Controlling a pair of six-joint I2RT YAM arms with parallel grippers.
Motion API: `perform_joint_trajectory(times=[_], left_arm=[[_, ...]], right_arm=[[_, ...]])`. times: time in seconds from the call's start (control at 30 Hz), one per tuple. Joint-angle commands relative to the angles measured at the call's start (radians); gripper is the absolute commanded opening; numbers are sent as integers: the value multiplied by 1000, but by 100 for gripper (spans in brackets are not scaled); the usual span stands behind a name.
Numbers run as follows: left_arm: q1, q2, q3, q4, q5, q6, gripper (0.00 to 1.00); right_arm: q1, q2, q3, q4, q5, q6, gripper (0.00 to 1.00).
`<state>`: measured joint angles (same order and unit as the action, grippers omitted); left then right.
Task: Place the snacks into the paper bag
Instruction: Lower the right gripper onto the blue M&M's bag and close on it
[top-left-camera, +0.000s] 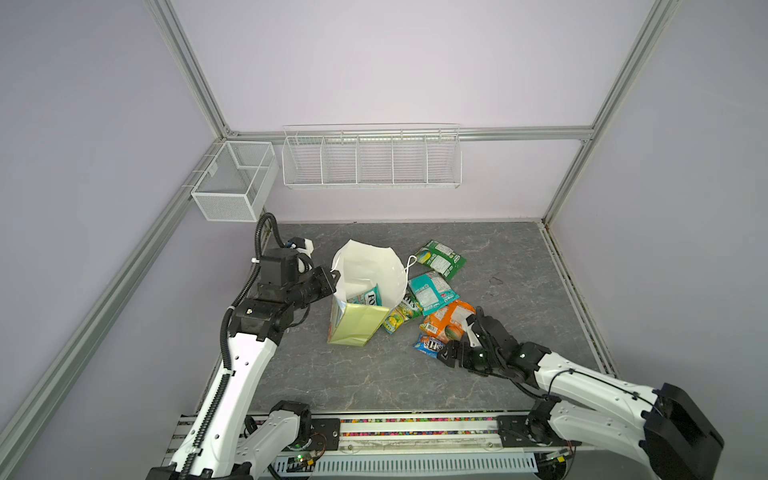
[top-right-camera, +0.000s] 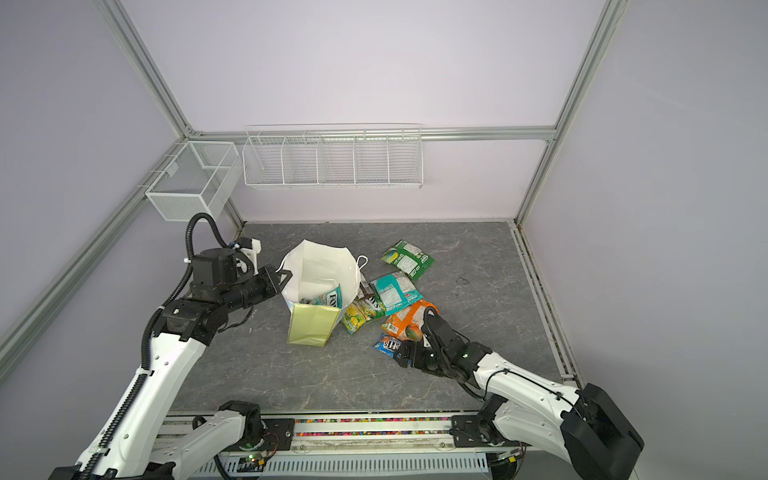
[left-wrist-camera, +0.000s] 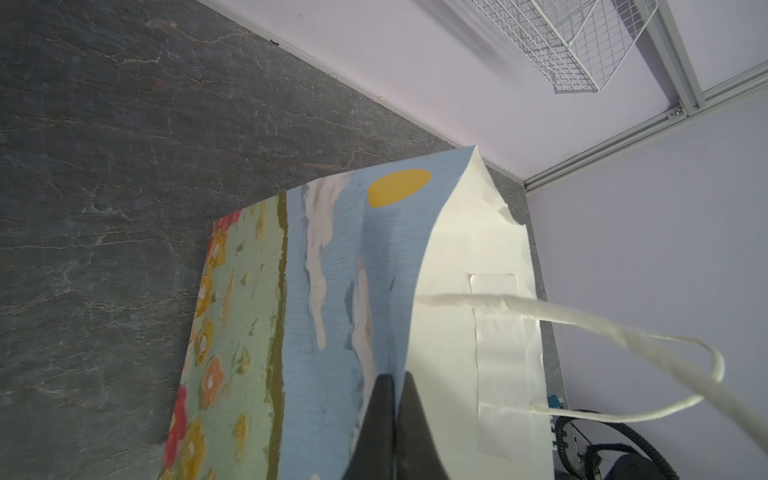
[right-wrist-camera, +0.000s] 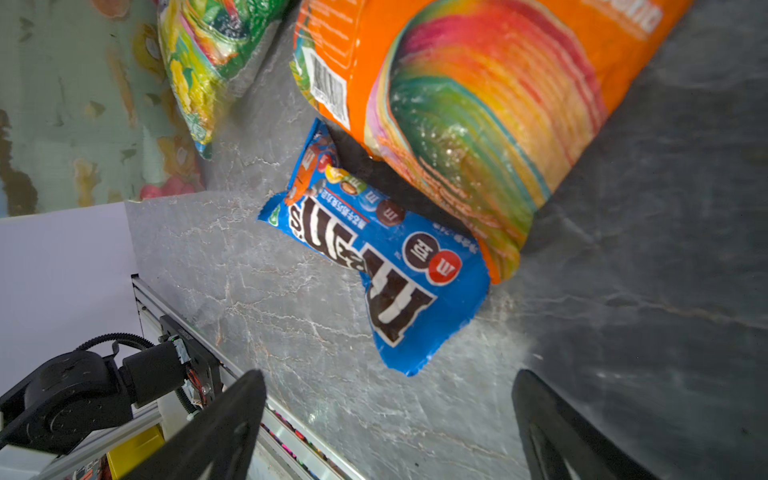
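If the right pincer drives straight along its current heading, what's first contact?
Likely the blue M&M's packet, lying flat on the table right ahead of the open right pincer; the orange packet sits just beyond. Depth is unclear.

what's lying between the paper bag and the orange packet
The yellow-green packet lies between the paper bag and the orange packet, with the dark brown bar beside it. Both top views show this.

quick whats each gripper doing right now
left gripper: shut on the paper bag at its rim
right gripper: open, holding nothing, facing the blue M&M's packet
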<state>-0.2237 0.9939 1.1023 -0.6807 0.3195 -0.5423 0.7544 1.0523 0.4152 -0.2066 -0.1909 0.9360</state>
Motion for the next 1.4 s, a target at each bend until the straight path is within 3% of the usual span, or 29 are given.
perform_joint_trajectory(times=[0.0,0.37,0.87,1.1,1.37], left_arm=[[-2,-21,-11,56,22,4,0],[-3,-66,-41,47,6,8,0],[-2,-72,-41,48,-4,4,0],[-3,-74,-47,46,-6,7,0],[-3,-81,-50,39,-9,12,0]], right_arm=[[-3,17,-12,39,14,41,96],[-3,138,-2,151,-10,72,100],[-3,215,0,179,2,75,92],[-1,202,5,134,44,73,85],[3,168,16,75,89,66,57]])
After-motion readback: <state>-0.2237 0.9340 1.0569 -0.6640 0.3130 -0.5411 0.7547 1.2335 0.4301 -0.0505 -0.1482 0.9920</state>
